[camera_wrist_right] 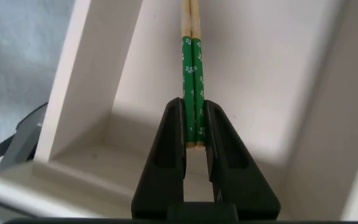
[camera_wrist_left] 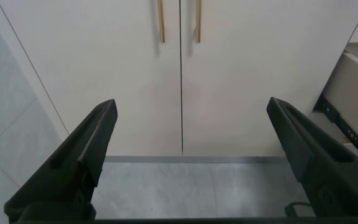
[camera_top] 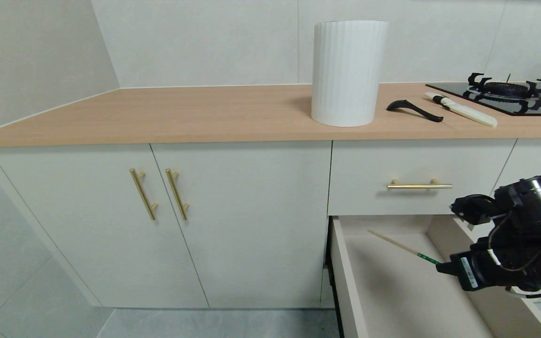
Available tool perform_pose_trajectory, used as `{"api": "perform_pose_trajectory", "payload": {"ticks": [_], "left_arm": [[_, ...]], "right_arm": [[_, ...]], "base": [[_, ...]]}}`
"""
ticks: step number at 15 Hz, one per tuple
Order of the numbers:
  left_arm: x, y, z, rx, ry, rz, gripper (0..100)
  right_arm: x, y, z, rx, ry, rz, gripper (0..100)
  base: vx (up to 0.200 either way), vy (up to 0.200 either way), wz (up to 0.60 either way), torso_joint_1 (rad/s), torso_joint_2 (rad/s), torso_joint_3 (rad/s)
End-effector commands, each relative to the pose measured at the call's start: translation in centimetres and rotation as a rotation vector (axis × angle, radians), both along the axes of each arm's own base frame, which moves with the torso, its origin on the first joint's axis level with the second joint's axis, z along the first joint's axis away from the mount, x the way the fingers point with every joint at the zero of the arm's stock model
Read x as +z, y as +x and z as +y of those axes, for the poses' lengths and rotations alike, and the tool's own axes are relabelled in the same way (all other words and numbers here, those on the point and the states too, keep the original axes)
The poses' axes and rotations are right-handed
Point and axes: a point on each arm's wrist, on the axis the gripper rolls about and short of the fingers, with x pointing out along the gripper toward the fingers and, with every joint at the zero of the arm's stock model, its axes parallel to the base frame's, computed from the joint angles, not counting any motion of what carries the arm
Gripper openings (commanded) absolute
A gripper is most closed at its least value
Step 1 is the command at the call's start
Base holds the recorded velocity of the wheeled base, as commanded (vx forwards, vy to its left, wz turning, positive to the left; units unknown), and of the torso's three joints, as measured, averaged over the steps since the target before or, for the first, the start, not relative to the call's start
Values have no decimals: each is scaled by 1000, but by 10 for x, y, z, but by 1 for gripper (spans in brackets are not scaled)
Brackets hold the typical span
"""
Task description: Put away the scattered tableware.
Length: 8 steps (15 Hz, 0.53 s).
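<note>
My right gripper (camera_top: 441, 266) (camera_wrist_right: 193, 118) is shut on a pair of wooden chopsticks (camera_top: 402, 246) (camera_wrist_right: 191, 74) with green patterned ends. It holds them over the open lower drawer (camera_top: 345, 281) (camera_wrist_right: 92, 81), tips pointing toward the drawer's back. On the wooden countertop (camera_top: 181, 112) lie a black spoon (camera_top: 413, 110) and a white-bladed knife (camera_top: 460, 109), right of a tall white ribbed container (camera_top: 347, 72). My left gripper (camera_wrist_left: 191, 162) is open, low in front of the cupboard doors (camera_wrist_left: 180, 74), with nothing between its fingers.
A black gas hob (camera_top: 510, 96) sits at the counter's far right. A shut drawer with a brass handle (camera_top: 419, 186) is above the open one. Two cupboard doors with brass handles (camera_top: 160, 193) are to the left. The grey floor (camera_wrist_left: 185, 186) lies below.
</note>
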Motion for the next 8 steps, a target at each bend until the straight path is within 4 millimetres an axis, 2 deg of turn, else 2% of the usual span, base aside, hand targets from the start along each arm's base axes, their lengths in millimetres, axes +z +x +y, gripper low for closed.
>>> {"api": "perform_pose_trajectory", "payload": {"ticks": [1,4,7,8], "left_arm": [[0,0,0,0,-2,1,100],[0,0,0,0,0,1,100],[0,0,0,0,0,1,100],[0,0,0,0,0,1,100]], "right_arm": [[-33,30,20,-30,-9,111,0],[-60,52,49,-106,45,191,0],[-90,66,55,-174,-6,181,0],[-94,68,55,-192,-15,177,0]], "base": [[0,0,0,0,0,0],[0,0,0,0,0,0],[0,0,0,0,0,0],[0,0,0,0,0,0]]}}
